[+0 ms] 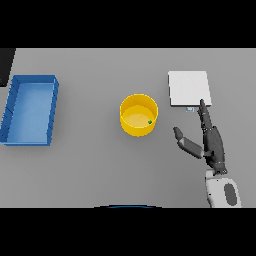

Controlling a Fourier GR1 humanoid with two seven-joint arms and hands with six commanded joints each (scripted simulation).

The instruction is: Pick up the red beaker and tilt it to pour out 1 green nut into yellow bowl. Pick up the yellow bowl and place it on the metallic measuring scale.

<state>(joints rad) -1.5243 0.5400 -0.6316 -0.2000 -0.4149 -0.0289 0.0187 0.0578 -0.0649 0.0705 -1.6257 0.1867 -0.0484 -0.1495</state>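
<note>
Right hand (pixel 214 145): open, fingers straight, thumb spread toward the left, fingertips reaching the near edge of the metallic measuring scale (pixel 188 88). No readable writing or labels anywhere. Far left of the grey tabletop (pixel 90 170): blue tray (pixel 11 107). Centre: yellow bowl (pixel 138 114), round, upright, one small green nut (pixel 150 121) inside near its right wall. Right of bowl: pale square scale, flat, apart from the bowl.
</note>
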